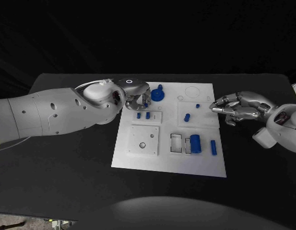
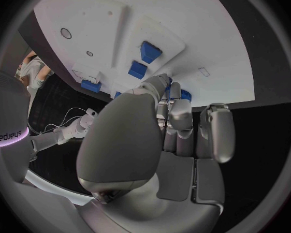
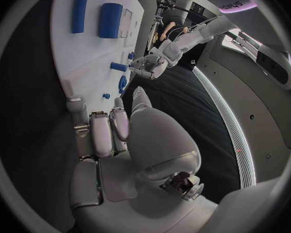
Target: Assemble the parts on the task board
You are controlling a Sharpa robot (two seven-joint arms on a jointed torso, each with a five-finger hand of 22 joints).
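Head view: my left hand (image 1: 135,93) hovers at the far left corner of the board (image 1: 168,165), fingers (image 2: 180,114) curled together; whether they clamp anything I cannot tell. A blue gear-like part (image 1: 159,94) sits just beside them, toward the board's middle. My right hand (image 1: 239,108) rests off the board's right edge over the tabletop (image 1: 65,182), fingers curled in, apparently holding nothing. A short peg (image 1: 187,117) stands upright between the hands. A cylinder (image 1: 195,143) and a slim bar (image 1: 213,147) lie side by side nearer me, closer to my right hand.
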